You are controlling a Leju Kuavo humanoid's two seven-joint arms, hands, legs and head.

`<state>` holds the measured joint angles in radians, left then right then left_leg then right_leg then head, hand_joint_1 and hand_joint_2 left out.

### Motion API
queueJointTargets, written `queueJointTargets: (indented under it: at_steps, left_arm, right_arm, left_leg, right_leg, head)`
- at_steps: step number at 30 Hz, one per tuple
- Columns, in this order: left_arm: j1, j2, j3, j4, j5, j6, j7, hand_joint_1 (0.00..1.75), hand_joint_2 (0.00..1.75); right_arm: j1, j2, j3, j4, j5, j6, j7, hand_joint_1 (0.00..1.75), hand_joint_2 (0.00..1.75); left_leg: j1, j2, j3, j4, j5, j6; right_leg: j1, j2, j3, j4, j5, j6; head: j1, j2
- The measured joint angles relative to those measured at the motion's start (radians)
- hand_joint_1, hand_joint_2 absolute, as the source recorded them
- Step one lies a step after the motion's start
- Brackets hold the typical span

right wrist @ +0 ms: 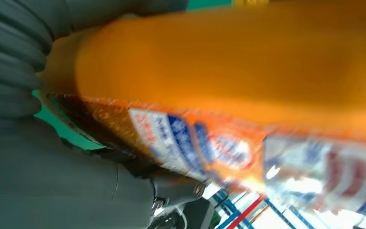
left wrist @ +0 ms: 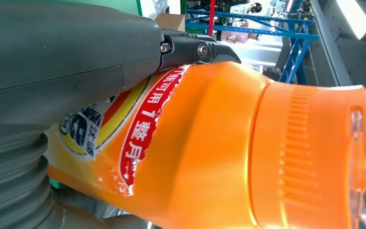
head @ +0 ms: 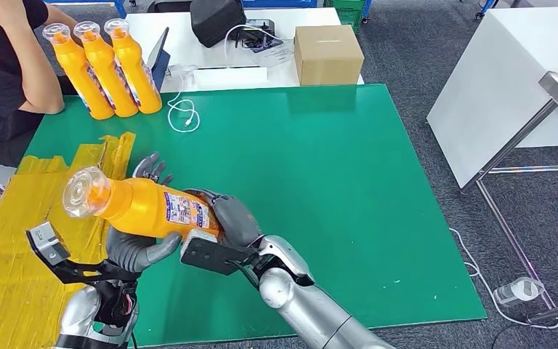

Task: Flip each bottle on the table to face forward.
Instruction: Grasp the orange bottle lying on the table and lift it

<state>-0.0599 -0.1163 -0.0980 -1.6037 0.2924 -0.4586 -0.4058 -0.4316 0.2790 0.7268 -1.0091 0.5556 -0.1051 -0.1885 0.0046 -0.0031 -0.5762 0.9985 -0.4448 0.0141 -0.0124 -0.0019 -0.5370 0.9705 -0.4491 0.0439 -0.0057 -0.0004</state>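
An orange bottle [head: 149, 207] with a clear cap lies sideways above the near left of the green mat [head: 320, 182], cap pointing left, its printed label turned up. My left hand [head: 134, 251] cradles it from below, thumb on the near side and fingers showing behind it. My right hand [head: 232, 218] grips its base end. In the left wrist view the bottle [left wrist: 219, 143] lies against the grey thumb of my left hand [left wrist: 52, 47]. The right wrist view is blurred: the bottle [right wrist: 219, 71] sits in my right hand [right wrist: 38, 181]. Three more orange bottles [head: 109, 69] stand at the far left corner.
A person [head: 0, 73] sits at the far left beside the three bottles. A white cable [head: 183, 116] lies on the mat's far edge. Behind it are a cardboard box [head: 327, 54] and a black bag [head: 218, 18]. Yellow tape [head: 14, 254] covers the left side. A white table [head: 501, 80] stands at the right.
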Motion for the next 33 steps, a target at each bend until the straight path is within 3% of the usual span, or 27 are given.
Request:
queueJointTargets:
  at_steps: [4,9,13,33]
  left_arm:
    - [0.003,0.001,0.002,0.0,-0.003,0.007,0.001,0.1,1.75]
    - [0.012,0.003,0.004,0.0,-0.012,0.009,0.001,0.1,1.75]
    - [0.015,0.004,0.006,0.0,-0.013,0.009,0.001,1.75,1.75]
    - [0.029,0.011,0.01,-0.001,-0.085,0.028,-0.035,1.75,1.75]
  right_arm:
    - [-0.002,0.023,0.032,0.029,0.033,0.007,0.007,1.75,1.75]
    - [-0.009,0.034,0.054,0.05,0.043,0.008,0.01,1.75,1.75]
    - [-0.013,0.037,0.06,0.057,0.043,0.008,0.012,1.75,1.75]
    - [-0.028,0.041,0.102,0.089,0.023,-0.002,0.03,1.75,1.75]
  left_leg:
    - [0.0,0.0,0.0,0.0,0.0,0.0]
    - [0.0,0.0,0.0,0.0,0.0,0.0]
    - [0.0,0.0,0.0,0.0,0.0,0.0]
    - [0.0,0.0,0.0,0.0,0.0,0.0]
  right_leg:
    - [0.0,0.0,0.0,0.0,0.0,0.0]
    - [0.0,0.0,0.0,0.0,0.0,0.0]
    - [0.0,0.0,0.0,0.0,0.0,0.0]
    - [0.0,0.0,-0.001,0.0,0.0,0.0]
  head:
    - [0.0,0.0]
    - [0.0,0.0]
    - [0.0,0.0]
    - [0.0,0.0]
